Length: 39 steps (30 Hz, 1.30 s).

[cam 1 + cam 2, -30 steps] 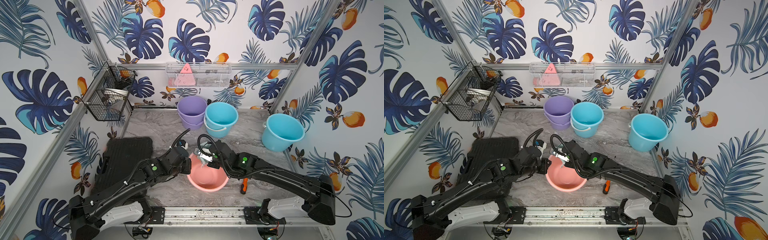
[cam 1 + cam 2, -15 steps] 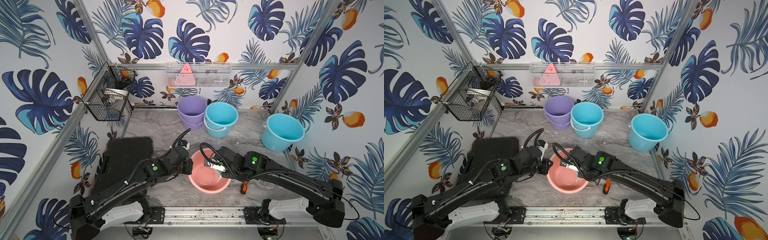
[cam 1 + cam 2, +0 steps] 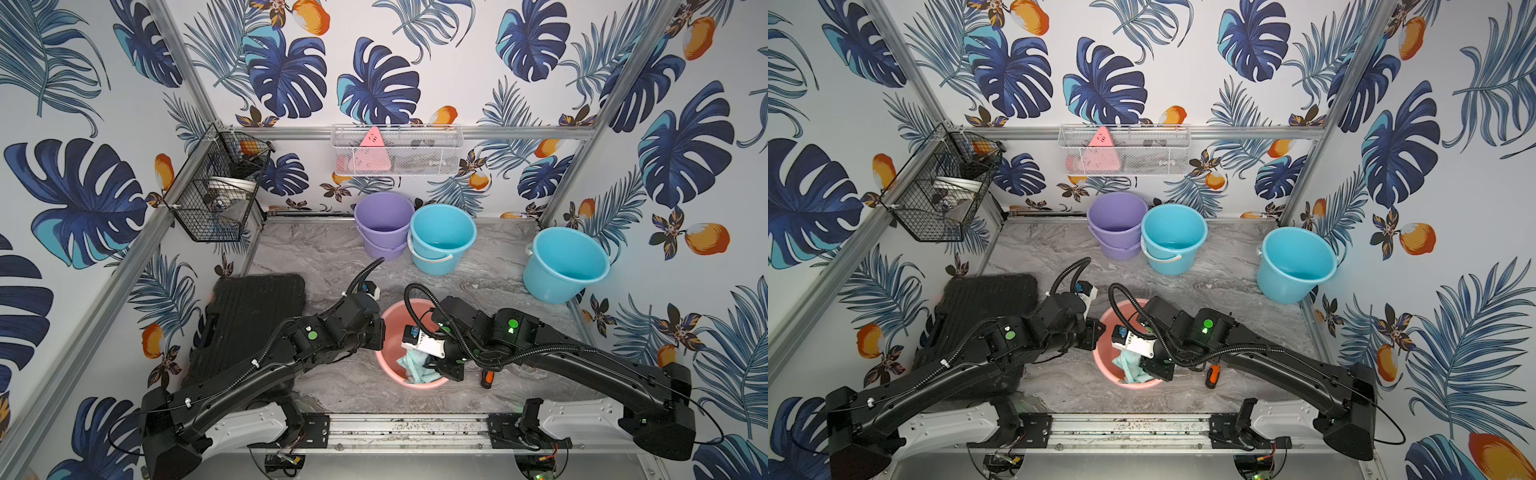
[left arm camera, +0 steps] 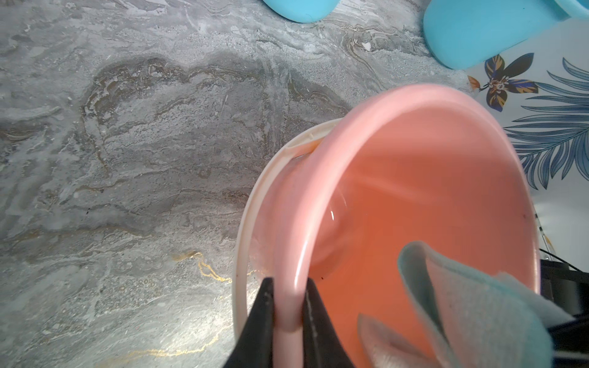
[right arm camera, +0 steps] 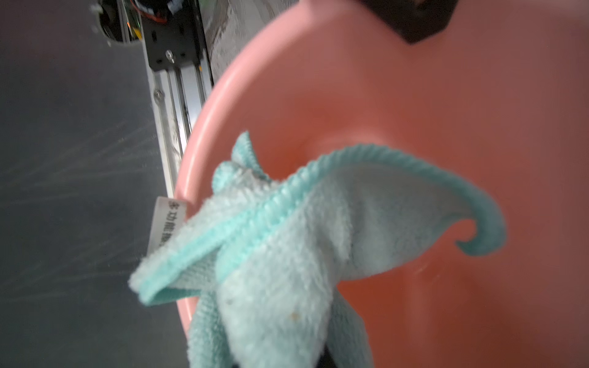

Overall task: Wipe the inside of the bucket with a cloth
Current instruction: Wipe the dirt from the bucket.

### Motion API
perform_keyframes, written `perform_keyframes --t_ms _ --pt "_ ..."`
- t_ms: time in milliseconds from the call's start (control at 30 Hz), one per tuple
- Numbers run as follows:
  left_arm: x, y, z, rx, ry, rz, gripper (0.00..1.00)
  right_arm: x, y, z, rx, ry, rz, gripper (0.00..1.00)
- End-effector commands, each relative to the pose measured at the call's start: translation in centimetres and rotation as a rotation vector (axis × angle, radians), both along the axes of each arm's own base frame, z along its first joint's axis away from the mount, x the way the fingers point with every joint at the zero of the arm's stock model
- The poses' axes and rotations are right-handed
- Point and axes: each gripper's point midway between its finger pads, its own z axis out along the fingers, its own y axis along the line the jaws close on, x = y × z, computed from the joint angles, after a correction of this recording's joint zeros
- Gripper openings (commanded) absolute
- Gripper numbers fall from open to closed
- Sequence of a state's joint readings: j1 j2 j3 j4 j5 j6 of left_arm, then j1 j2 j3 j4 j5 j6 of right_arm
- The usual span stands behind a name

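The pink bucket stands near the table's front edge. My left gripper is shut on its left rim; in the left wrist view both black fingers clamp the rim, one inside and one outside. My right gripper reaches into the bucket from the right, shut on the mint-aqua cloth. The cloth hangs bunched against the near inner wall, its white tag at the rim. The right fingertips are buried in the cloth.
A purple bucket and a blue bucket stand at the back, a larger blue bucket at the right wall. A black case lies left. An orange-handled screwdriver lies right of the pink bucket.
My right gripper has carried the cloth from the bucket's far side toward its near wall and lower inside. The left gripper has kept its hold on the rim.
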State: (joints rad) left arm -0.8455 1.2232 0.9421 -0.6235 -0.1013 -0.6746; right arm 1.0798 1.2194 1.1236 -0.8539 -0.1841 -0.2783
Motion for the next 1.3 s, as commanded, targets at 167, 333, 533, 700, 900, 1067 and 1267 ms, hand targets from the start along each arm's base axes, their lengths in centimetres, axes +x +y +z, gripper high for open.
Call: perform_keyframes --t_ms 167,333,533,700,900,1067,1267 --pt "0.4 -0.6 0.4 -0.017 -0.013 -0.008 0.0 5.4 6.5 3.7 0.319 -0.151 -0.183 0.0" --pt "0.4 -0.6 0.5 -0.016 -0.014 -0.009 0.0 9.5 6.5 3.8 0.246 -0.354 -0.263 0.0" --pt "0.3 -0.3 0.7 -0.012 -0.019 -0.005 0.0 13.5 4.6 3.5 0.07 -0.603 -0.325 0.0" --pt "0.2 -0.1 0.8 -0.004 -0.023 -0.005 0.0 14.9 1.7 3.8 -0.123 -0.746 -0.335 0.0" --pt "0.3 -0.1 0.9 -0.004 -0.024 -0.004 0.0 14.3 -2.8 3.5 -0.316 -0.781 -0.326 0.0" --pt "0.4 0.1 1.1 0.01 -0.028 -0.003 0.0 12.7 -6.1 3.8 -0.393 -0.744 -0.323 0.0" --pt "0.4 0.1 1.1 0.007 -0.028 0.003 0.0 8.5 -8.6 2.4 -0.436 -0.521 -0.244 0.0"
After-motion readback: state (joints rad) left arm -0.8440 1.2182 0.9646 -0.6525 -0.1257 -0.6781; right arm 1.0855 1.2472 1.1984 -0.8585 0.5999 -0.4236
